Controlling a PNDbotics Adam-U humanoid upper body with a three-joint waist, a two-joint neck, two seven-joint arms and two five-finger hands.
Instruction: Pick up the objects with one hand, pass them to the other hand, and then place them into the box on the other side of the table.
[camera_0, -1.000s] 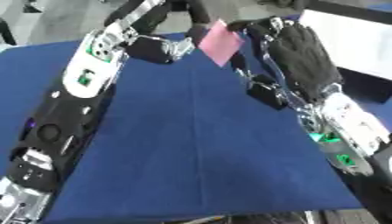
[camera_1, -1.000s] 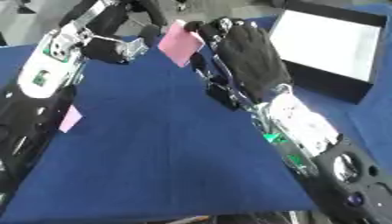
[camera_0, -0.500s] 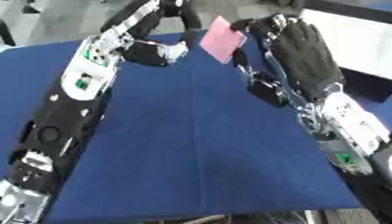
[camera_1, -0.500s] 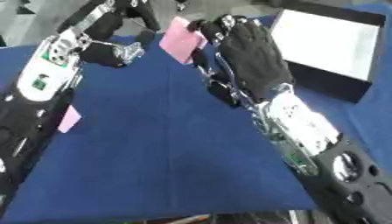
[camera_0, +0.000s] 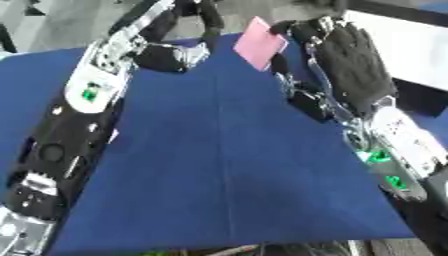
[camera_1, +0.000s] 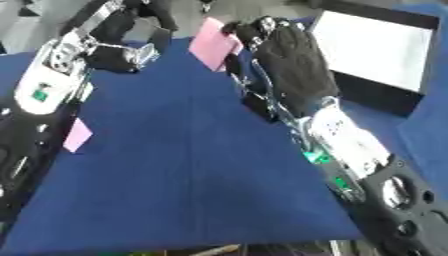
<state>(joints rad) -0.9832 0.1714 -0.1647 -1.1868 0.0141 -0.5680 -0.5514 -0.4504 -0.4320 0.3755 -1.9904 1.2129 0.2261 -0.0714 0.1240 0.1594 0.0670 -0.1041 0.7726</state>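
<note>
Pink block (camera_1: 214, 43) sits pinched at right hand (camera_1: 284, 60) fingertips; white-lined box (camera_1: 372, 52) lies just right; left hand (camera_0: 208, 20), state unclear, stands apart.

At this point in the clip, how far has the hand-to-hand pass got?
Done: the pink block is off the table and the right hand has it at its fingertips. In hand: the left hand sits just apart from the block, so the pass looks about over. Left: carrying it to the white-lined box on the right. Another pink piece waits by the left arm.
</note>
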